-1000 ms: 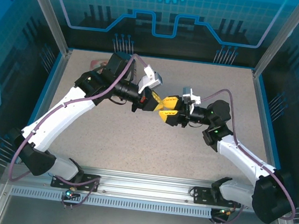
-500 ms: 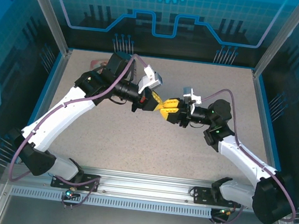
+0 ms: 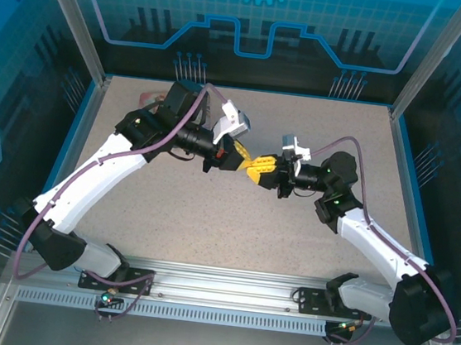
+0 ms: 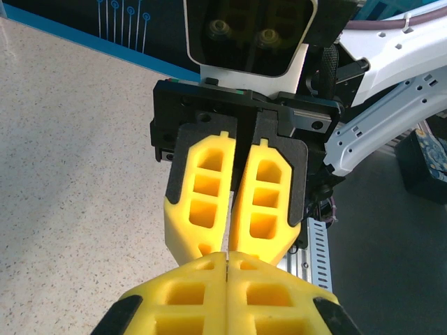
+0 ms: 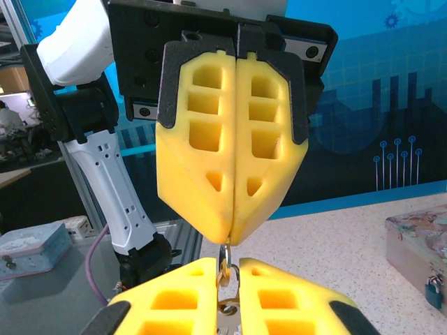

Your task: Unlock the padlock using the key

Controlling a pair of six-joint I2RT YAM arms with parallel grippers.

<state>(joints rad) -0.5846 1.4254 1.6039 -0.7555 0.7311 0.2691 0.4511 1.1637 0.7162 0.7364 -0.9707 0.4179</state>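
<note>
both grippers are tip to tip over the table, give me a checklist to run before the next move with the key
1. right gripper holds the key: not yet, its fingers are still closing around it.
2. left gripper shut: ok, fingers pressed together.
3. left gripper pinching the key: ok, the key sticks out from between its tips.
4. grippers lined up tip to tip: ok.
5. padlock located: ok, hanging on the front of the tin.
6. key in padlock: not ok, they are well apart.
</note>
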